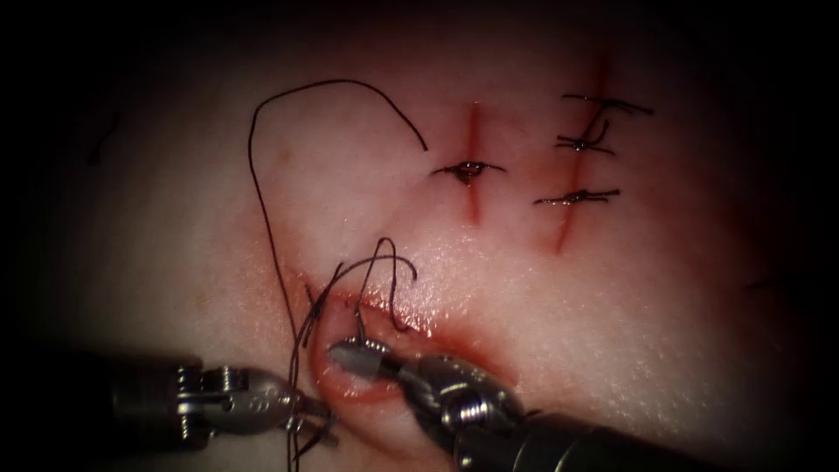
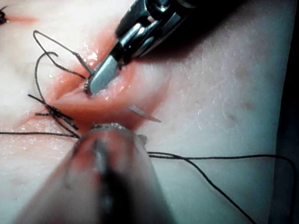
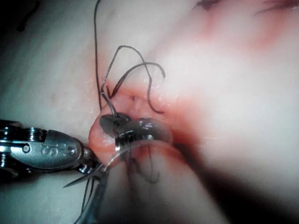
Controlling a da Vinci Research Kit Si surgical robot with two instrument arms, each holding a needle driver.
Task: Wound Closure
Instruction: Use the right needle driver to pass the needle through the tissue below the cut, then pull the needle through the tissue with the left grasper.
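The right tool (image 1: 354, 357), fingers pinching the curved steel needle (image 2: 144, 115) at its thread end, holds it through the pale tissue (image 1: 612, 332) at six o'clock. The needle's tip emerges beside the left tool (image 1: 313, 413), whose grip I cannot tell.

Right claw (image 1: 354, 357) clamped shut; left claw (image 1: 310, 419) closed, low beside it.

Both tools were bare grey metal. The left end effector (image 1: 310, 419) sat on a rounded clevis with small screw heads and a ribbed wrist section, stamped with characters (they looked like "S" and "I" in the right wrist view). The right end effector (image 1: 358, 357) had a smooth, blunt tip, a slotted pivot screw and a dark shaft.
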